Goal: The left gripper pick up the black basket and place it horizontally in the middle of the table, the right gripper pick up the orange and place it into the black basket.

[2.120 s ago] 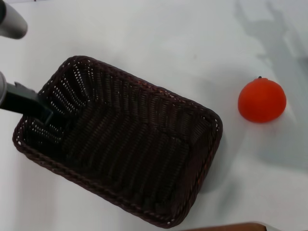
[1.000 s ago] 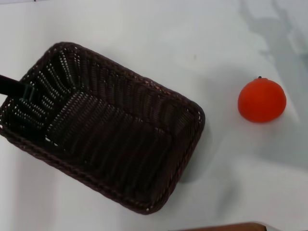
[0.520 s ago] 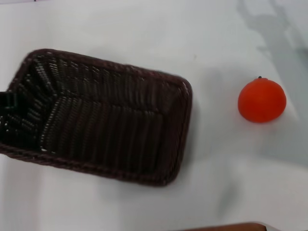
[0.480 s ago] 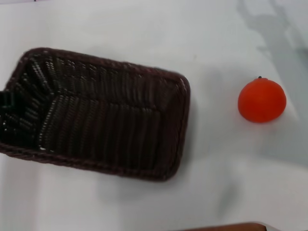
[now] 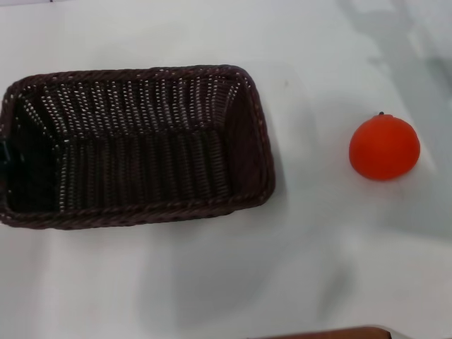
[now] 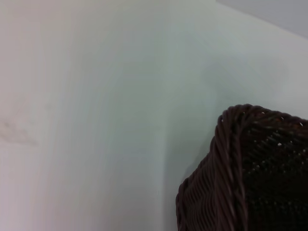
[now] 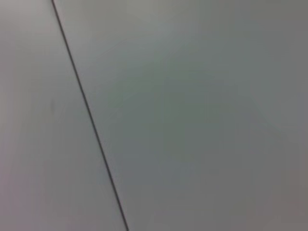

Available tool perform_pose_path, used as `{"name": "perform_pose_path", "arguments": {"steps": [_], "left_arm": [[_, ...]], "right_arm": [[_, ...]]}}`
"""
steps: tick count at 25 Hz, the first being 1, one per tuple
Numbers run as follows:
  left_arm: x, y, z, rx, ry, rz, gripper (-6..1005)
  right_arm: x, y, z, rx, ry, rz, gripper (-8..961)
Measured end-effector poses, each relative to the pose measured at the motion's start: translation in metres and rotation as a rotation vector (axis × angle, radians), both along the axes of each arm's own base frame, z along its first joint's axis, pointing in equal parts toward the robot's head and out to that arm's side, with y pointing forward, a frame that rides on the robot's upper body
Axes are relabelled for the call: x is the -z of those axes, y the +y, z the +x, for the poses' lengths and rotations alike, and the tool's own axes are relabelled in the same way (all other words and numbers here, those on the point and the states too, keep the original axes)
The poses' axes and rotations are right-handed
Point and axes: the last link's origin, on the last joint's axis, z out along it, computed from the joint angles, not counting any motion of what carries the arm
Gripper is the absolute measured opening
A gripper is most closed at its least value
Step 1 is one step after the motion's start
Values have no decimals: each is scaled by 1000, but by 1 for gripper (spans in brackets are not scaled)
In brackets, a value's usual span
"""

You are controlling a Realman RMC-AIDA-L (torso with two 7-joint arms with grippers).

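One black basket (image 5: pixel 134 145) lying level on table (image 5: pixel 212 282), orange (image 5: pixel 384 147) well apart, right pincer unseen

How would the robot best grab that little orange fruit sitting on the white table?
Probably from straight above, the pincer closing across the orange's widest middle. It is round and smooth, sits alone on the table well apart from the black basket, and its small stem nub points away at the far side.
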Motion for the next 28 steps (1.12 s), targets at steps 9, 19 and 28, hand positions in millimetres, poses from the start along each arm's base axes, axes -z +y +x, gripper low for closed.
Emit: {"name": "perform_pose_path", "arguments": {"steps": [9,19,28], "left_arm": [[19,4,13,52,-53,-35,186],[12,1,2,25,-61,-41,273],[-42,-2,-8,90,-49,109,634]], "right_arm": [[6,-5,0,-11,-7,-30,944],[15,-20,1,-51,-19,-86,917],[38,-55,7,-110,-80,-237,892]]}}
